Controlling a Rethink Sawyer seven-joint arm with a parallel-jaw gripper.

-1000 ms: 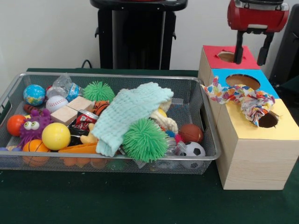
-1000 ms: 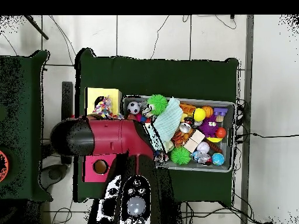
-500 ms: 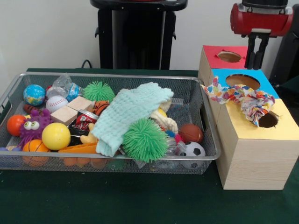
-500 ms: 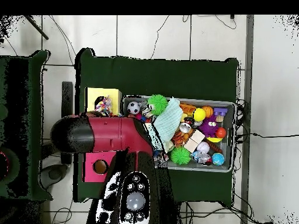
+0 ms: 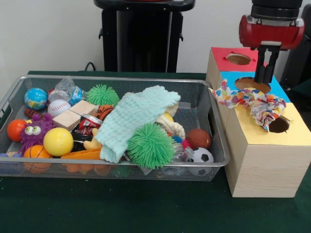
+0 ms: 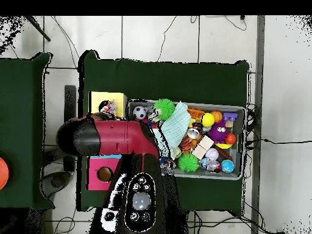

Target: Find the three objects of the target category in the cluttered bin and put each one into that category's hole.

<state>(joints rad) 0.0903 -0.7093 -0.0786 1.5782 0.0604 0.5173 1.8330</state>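
My gripper (image 5: 265,77) hangs over the round hole in the blue section (image 5: 252,84) of the wooden box, fingers pressed together with nothing seen between them. A multicoloured rope toy (image 5: 252,103) lies draped across the box top from the bin's corner to the hole in the yellow section (image 5: 280,124). The red section (image 5: 238,58) lies behind. The wire bin (image 5: 216,145) holds a mint knitted cloth (image 5: 133,114), green spiky balls (image 5: 150,144), a small basketball (image 5: 198,138), a soccer ball (image 5: 201,156), a yellow ball (image 5: 58,141) and several other toys. In the overhead view the red arm (image 6: 119,139) hides the gripper.
A black stand (image 5: 143,36) rises behind the bin. From above, the bin (image 6: 239,109) sits right of the box, whose yellow top (image 6: 100,99) and red top (image 6: 96,177) show beside the arm. Green cloth covers the table (image 5: 121,208).
The gripper's fingers have closed from wide apart to together, and it has shifted only slightly, still over the blue section, a little lower.
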